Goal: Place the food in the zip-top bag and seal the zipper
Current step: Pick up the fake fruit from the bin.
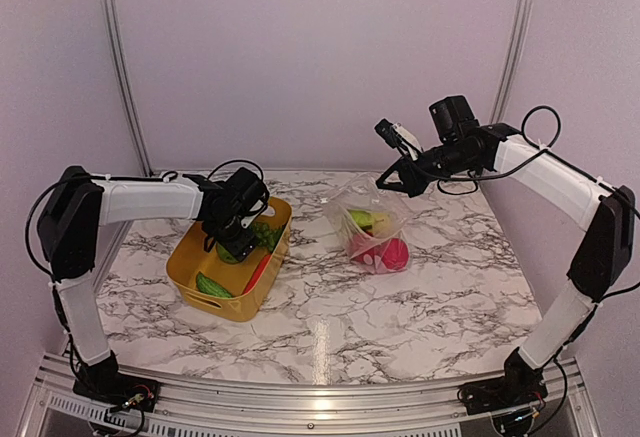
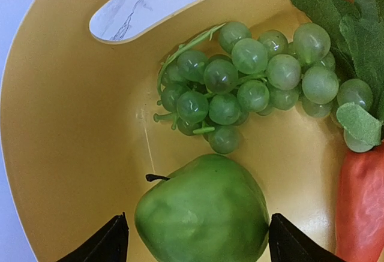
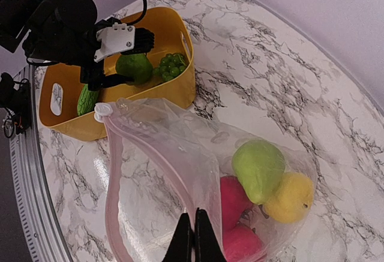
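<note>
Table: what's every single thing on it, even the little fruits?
table: one, white-grey marble, below everything
yellow bin: one, yellow, table's left side
green apple: one, green, in bin
grapes: one bunch, green, in bin beside apple
red-orange vegetable: one, leafy green top, in bin
long green vegetable: one, green, bin's near end
zip-top bag: one, clear, right of bin
zipper: one, pale pink, along bag's mouth, unsealed
green pear: one, green, in bag
yellow fruit: one, yellow, in bag
red fruits: seemingly two, red, in bag
left tool: open, either side of apple
right tool: shut, pinching bag's mouth edge
</note>
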Robot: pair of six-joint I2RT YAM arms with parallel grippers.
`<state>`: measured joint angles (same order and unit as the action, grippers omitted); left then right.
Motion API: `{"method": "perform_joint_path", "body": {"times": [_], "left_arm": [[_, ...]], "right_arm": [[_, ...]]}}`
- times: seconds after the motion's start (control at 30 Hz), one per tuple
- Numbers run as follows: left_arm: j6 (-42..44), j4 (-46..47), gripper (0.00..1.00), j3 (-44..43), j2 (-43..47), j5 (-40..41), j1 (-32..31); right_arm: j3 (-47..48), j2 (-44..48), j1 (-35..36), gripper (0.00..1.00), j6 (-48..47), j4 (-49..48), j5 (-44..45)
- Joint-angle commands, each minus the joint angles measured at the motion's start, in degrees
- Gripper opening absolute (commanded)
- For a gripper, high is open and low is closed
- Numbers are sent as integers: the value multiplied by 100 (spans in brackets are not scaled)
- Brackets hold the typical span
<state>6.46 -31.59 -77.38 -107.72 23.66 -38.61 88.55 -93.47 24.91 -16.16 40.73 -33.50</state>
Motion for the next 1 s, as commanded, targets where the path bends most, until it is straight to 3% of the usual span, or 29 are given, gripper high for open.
{"method": "perform_joint_path", "body": {"times": [0.0, 0.2, 0.47, 0.77, 0.97], "left_arm": [[22, -24, 82, 98, -179, 138, 29], [114, -93, 79, 101, -324, 105, 29], [66, -213, 62, -4, -109, -24, 29], [-110, -321, 57, -167, 875, -322, 29], [-373, -93, 54, -383, 1732, -946, -1]], "right_arm": [[39, 58, 11, 0, -39, 19, 67], [74, 25, 9, 0, -34, 29, 71], [151, -10, 13, 0, -49, 73, 97], [619, -104, 7, 0, -238, 276, 533], [1236, -382, -16, 0, -444, 537, 999]]}}
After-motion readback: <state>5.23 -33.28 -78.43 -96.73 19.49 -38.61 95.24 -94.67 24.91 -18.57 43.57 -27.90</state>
